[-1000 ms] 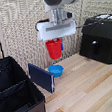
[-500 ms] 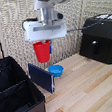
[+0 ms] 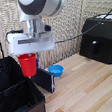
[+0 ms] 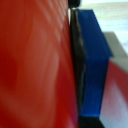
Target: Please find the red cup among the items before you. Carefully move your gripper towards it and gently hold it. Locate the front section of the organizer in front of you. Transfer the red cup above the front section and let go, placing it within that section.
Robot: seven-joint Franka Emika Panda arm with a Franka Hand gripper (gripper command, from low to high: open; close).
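In the exterior view my white gripper (image 3: pixel 28 56) is shut on the red cup (image 3: pixel 27 65) and holds it upright in the air, over the right edge of the black organizer (image 3: pixel 17 99), which fills the lower left of that view. The organizer is open and an inner divider shows. In the wrist view the red cup (image 4: pixel 32 65) fills most of the picture, pressed against one blue-tipped finger (image 4: pixel 95 60). The other finger is hidden.
A shallow blue cup (image 3: pixel 55 69) sits on the wooden table (image 3: pixel 92 93) just right of the organizer, beside a dark flat panel (image 3: pixel 45 79). A black hard-cased appliance (image 3: pixel 100 39) stands at the exterior view's right.
My gripper has carried the red cup towards the exterior view's left, from above the blue cup to above the organizer's right edge.
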